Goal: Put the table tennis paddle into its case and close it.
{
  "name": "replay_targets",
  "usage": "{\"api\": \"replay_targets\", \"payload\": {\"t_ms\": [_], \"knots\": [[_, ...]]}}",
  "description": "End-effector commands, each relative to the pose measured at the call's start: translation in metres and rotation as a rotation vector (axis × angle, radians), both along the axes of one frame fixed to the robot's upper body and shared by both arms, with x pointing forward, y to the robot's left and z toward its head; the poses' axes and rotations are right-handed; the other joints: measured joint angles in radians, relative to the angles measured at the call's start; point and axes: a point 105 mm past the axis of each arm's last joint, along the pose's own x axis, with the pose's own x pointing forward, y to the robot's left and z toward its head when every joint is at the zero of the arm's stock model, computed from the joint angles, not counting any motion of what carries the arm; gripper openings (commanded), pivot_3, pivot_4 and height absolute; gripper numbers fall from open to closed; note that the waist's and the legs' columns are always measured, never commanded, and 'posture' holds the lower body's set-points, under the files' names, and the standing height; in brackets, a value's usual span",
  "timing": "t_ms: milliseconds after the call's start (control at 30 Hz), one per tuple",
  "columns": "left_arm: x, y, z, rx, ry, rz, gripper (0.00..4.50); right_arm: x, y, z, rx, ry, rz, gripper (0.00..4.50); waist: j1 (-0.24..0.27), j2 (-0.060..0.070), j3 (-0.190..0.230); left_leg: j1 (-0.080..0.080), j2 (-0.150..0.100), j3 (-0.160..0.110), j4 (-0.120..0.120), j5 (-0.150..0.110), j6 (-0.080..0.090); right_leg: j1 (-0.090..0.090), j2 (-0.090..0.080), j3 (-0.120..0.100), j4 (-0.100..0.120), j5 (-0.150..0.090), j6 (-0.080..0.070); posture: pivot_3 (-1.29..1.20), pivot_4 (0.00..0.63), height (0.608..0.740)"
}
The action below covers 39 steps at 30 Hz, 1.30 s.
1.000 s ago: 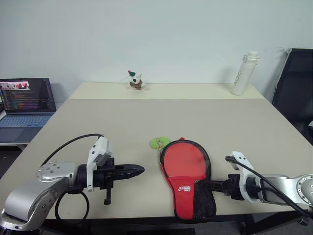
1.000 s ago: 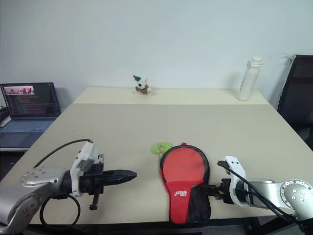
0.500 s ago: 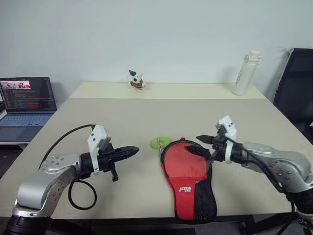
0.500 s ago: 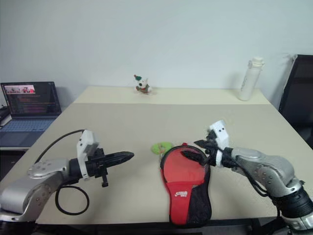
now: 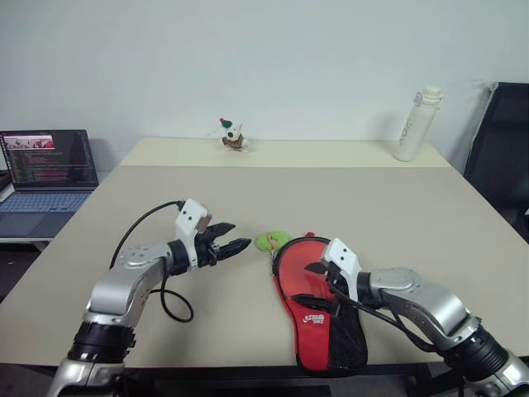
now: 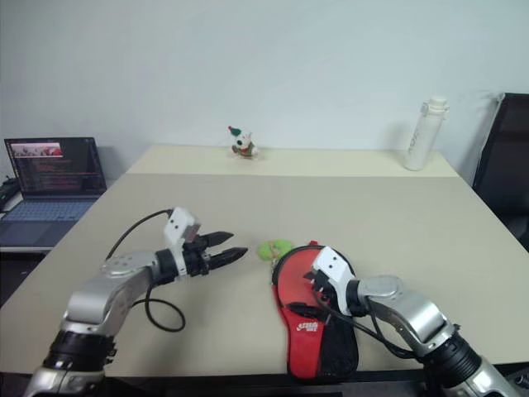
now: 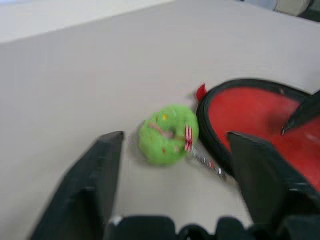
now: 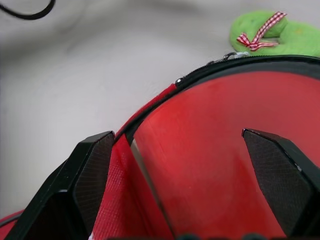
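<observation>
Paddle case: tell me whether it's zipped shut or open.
Open. In the right wrist view the case's edge gapes away from the red paddle face lying inside.

The scene is seen from the head by two eye views, set side by side and aimed forward and down over the table (image 5: 248, 190); nearly the same field is shared, from the laptop (image 5: 45, 169) to the bottle (image 5: 413, 122). The left wrist view is taken low and close along the left gripper (image 7: 172, 150), toward the green charm (image 7: 167, 134) and the edge of the case (image 7: 260, 120). The right wrist view is set nearer still, just over the case, where the same charm is caught.
</observation>
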Motion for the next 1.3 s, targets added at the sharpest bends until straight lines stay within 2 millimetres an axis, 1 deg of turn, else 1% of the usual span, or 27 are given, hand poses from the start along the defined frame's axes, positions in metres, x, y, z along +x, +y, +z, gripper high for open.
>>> {"api": "replay_targets", "payload": {"t_ms": [33,167,367,467,567,667,800,833,867,900,1000,1033,1067,1200,1300], "knots": [[0.013,-0.005,0.0,0.031,-0.033,-0.004,4.48,0.004,0.0,0.007,-0.003,-0.058,-0.01,4.5,0.0,0.0,0.0,0.0,0.0,0.0,0.0,0.0,0.0,0.0,0.0,0.0,0.0,0.0,0.0,0.0,0.15,0.74],[0.036,-0.023,-0.02,0.059,0.047,-0.05,4.48,0.008,0.002,0.004,-0.006,-0.064,-0.043,4.5,0.0,0.0,0.0,0.0,0.0,0.0,0.001,0.0,0.0,0.0,0.0,-0.001,0.0,0.0,0.0,0.0,0.15,0.74],[0.055,-0.032,-0.049,0.152,0.117,-0.042,4.48,0.013,0.005,0.006,0.012,-0.083,-0.085,4.5,-0.003,0.0,0.0,0.0,0.0,0.001,0.002,0.0,0.0,-0.001,0.0,0.0,0.0,0.0,0.0,0.0,0.15,0.74],[0.058,-0.038,-0.059,0.198,0.131,-0.054,4.48,0.013,0.007,0.008,0.018,-0.087,-0.096,4.5,-0.002,0.0,0.0,0.0,0.0,0.001,0.002,0.0,0.0,-0.001,0.0,0.0,0.001,0.0,0.0,0.0,0.15,0.74],[0.057,-0.043,-0.064,0.211,0.135,-0.076,4.48,0.013,0.008,0.009,0.024,-0.089,-0.104,4.5,0.0,0.0,0.0,0.0,0.0,0.001,0.002,0.0,0.0,0.0,0.0,0.0,0.001,0.0,0.0,0.0,0.15,0.74],[0.055,-0.048,-0.067,0.206,0.136,-0.096,3.9,0.015,0.009,0.01,0.028,-0.095,-0.118,4.5,0.0,0.0,0.0,0.0,0.0,0.0,0.004,0.0,0.0,0.0,0.0,0.0,0.002,0.0,0.0,0.0,0.15,0.74],[0.051,-0.053,-0.069,0.194,0.132,-0.122,2.57,0.022,0.008,0.01,0.022,-0.103,-0.147,4.5,-0.001,0.0,0.0,0.0,0.0,0.0,0.007,0.0,0.0,0.001,0.0,-0.001,0.004,0.0,0.0,0.0,0.15,0.74],[0.051,-0.053,-0.069,0.191,0.132,-0.126,2.31,0.024,0.008,0.01,0.02,-0.107,-0.156,4.5,-0.001,0.0,0.0,0.0,0.0,0.0,0.007,0.0,0.0,0.001,0.0,-0.001,0.005,0.0,0.0,0.0,0.15,0.74],[0.05,-0.054,-0.069,0.189,0.132,-0.128,1.91,0.027,0.008,0.009,0.013,-0.111,-0.166,4.5,-0.001,0.0,0.0,0.0,0.0,0.0,0.008,0.0,0.0,0.001,0.0,-0.001,0.006,0.0,0.0,0.0,0.15,0.74],[0.05,-0.054,-0.069,0.187,0.134,-0.129,1.63,0.03,0.006,0.006,-0.005,-0.115,-0.18,4.5,-0.001,0.0,0.0,0.0,0.0,0.0,0.009,0.0,0.0,0.001,0.0,-0.001,0.007,0.0,0.0,0.0,0.15,0.74],[0.049,-0.053,-0.069,0.185,0.134,-0.129,0.54,0.035,0.001,-0.002,-0.052,-0.117,-0.201,4.5,-0.002,0.0,0.0,0.0,0.0,0.0,0.011,0.0,0.0,0.0,0.0,0.0,0.011,0.0,0.0,0.0,0.15,0.74],[0.049,-0.053,-0.068,0.185,0.133,-0.128,0.23,0.035,0.0,-0.005,-0.063,-0.107,-0.201,4.5,-0.002,0.0,0.0,0.0,0.0,0.0,0.012,0.0,0.0,0.0,0.0,0.0,0.012,0.0,0.0,0.0,0.15,0.74],[0.049,-0.052,-0.067,0.184,0.132,-0.125,0.01,0.034,-0.002,-0.009,-0.08,-0.097,-0.198,4.5,-0.002,0.0,0.0,0.0,0.0,-0.001,0.012,0.0,0.001,0.0,0.0,0.0,0.014,0.0,0.0,0.0,0.15,0.74],[0.057,-0.05,-0.055,0.186,0.116,-0.085,0.01,0.027,-0.005,-0.025,-0.136,-0.04,-0.18,4.5,-0.002,0.0,0.0,0.001,0.0,-0.001,0.012,0.0,0.001,0.0,0.0,0.0,0.016,0.0,0.0,0.0,0.15,0.74],[0.068,-0.049,-0.039,0.176,0.084,-0.027,0.01,0.022,-0.005,-0.033,-0.157,-0.007,-0.165,4.5,-0.002,0.0,0.0,0.001,0.0,-0.001,0.013,0.0,0.001,0.0,0.0,0.0,0.016,0.0,0.0,0.0,0.15,0.74]]}}
